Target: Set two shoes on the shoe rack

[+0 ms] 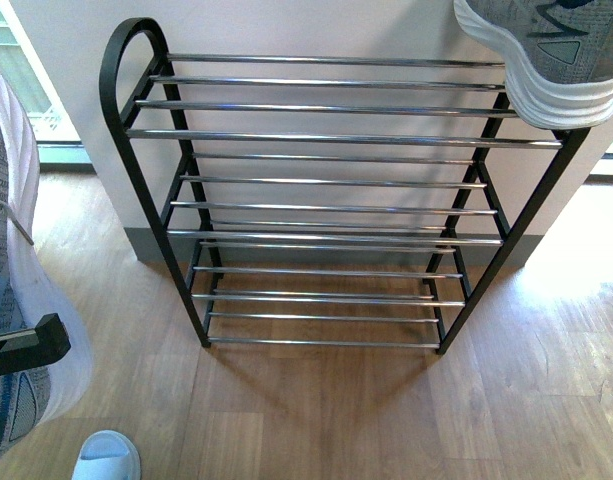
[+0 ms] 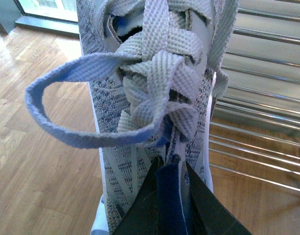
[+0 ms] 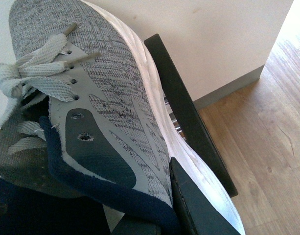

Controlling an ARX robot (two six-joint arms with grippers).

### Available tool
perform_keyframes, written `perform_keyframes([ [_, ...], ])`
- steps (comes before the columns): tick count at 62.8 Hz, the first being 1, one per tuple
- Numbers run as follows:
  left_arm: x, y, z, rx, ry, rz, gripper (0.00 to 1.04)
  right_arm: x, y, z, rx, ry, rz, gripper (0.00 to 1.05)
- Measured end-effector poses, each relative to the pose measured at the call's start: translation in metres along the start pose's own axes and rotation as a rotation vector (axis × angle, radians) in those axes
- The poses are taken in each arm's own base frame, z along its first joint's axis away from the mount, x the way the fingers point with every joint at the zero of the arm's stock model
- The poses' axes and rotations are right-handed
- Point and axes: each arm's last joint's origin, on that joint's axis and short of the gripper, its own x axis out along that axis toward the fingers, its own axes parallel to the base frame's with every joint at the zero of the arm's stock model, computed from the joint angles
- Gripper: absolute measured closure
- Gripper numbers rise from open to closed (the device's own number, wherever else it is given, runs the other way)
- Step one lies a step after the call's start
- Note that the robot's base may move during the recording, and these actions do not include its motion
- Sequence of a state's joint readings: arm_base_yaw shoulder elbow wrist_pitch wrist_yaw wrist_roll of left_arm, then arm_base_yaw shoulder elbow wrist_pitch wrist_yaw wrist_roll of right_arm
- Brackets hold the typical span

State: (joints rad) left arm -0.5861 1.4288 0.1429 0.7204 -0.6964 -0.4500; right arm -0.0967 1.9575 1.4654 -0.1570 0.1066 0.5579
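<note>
Looks like a home, prob. the spot by the door where shoes go. A shoe rack (image 1: 326, 135) w/ black sides & shiny bars stands mid-frame against a plain white wall (image 1: 316, 25). The floor (image 1: 316, 410) is brown wood planks, w/ a grey strip (image 1: 146, 245) along the wall's bottom. Upper left there's a window or glass door (image 1: 21, 70) w/ daylight coming in. A light blue slipper (image 1: 106, 458) pokes in at bottom left. A grey shoe (image 1: 556, 60) shows upper right, and the other shoe (image 1: 36, 300) at the left edge.
</note>
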Motion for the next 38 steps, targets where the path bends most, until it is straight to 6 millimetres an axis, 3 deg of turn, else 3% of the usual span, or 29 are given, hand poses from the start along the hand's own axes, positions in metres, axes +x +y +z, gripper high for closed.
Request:
perform_keyframes([
  [16, 0.0, 0.0, 0.0, 0.0, 0.0, 0.0, 1.02, -0.002, -0.005, 0.004, 0.036, 0.013, 0.031, 1.03],
  [38, 0.0, 0.0, 0.0, 0.0, 0.0, 0.0, 1.02, -0.04, 0.011, 0.0, 0.041, -0.013, 0.135, 1.03],
])
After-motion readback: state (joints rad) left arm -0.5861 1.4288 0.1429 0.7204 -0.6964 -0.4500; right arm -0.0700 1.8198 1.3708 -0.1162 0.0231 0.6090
